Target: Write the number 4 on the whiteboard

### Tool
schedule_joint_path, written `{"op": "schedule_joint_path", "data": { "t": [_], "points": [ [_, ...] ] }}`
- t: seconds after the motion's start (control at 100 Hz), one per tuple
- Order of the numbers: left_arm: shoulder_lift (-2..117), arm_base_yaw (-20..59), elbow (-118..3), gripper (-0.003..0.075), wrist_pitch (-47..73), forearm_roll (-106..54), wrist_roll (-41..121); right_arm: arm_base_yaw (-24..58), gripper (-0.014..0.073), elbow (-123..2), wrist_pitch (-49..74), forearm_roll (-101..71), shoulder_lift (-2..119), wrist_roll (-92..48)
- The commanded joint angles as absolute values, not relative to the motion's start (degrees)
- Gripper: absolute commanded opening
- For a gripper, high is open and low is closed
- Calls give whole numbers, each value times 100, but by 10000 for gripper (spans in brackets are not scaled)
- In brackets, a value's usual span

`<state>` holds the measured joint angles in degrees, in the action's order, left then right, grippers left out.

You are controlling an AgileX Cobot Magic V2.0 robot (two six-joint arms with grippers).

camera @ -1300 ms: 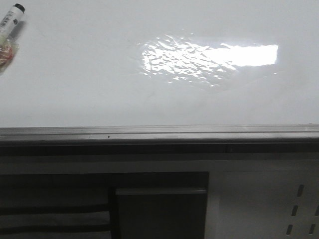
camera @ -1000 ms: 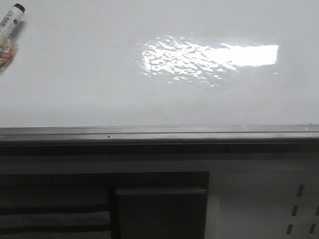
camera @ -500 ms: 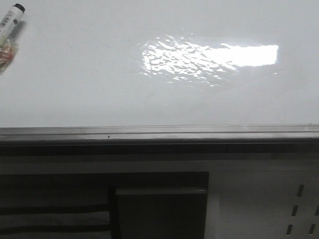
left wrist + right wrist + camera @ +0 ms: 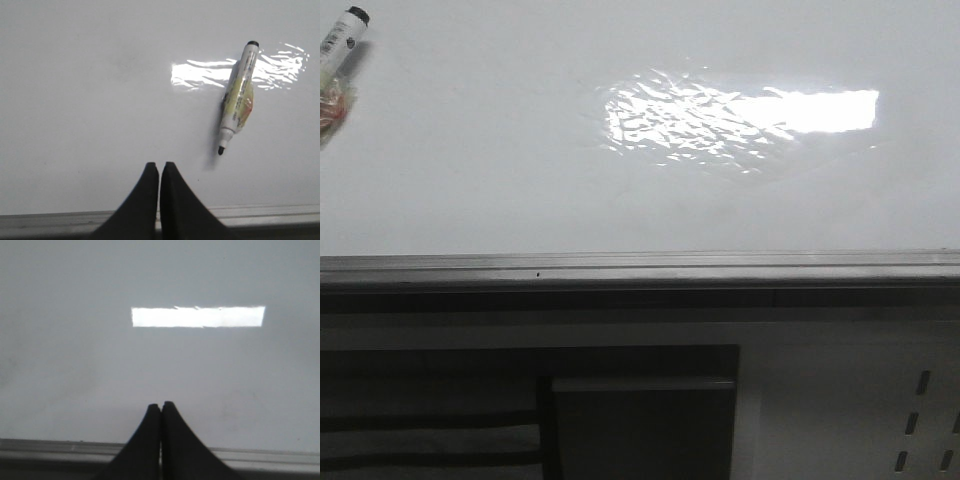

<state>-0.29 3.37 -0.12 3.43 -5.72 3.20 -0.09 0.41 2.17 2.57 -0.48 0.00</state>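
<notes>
The whiteboard [image 4: 500,150] is a large glossy white board with a rippled light reflection and a grey metal edge rail [image 4: 640,266]; it also fills the left wrist view [image 4: 90,90] and the right wrist view [image 4: 75,365]. No number 4 shows on it in any view. An uncapped white marker [image 4: 238,99] with a yellow label lies on the board beyond my left gripper [image 4: 159,165], apart from it; its end shows at the front view's far left [image 4: 342,40]. My left gripper is shut and empty. My right gripper [image 4: 161,404] is shut and empty over the board near the rail.
Below the rail in the front view stands a dark grey cabinet [image 4: 840,400] with a dark panel [image 4: 640,420] and slots at the right.
</notes>
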Motion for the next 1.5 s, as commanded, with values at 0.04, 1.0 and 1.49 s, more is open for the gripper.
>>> {"op": "schedule_joint_path", "data": {
  "t": [0.04,1.0,1.49],
  "points": [
    [-177,325,-125,-20,-184,-1112,294,-45,-72,-326,292,197,-168,-48],
    [1839,325,-3356,-20,1769,-1331,294,-45,-72,-3397,2304,85,2165,-110],
    [1839,325,-3356,165,1632,-1281,294,-45,97,-3397,2133,73,2165,-110]
  ]
}}
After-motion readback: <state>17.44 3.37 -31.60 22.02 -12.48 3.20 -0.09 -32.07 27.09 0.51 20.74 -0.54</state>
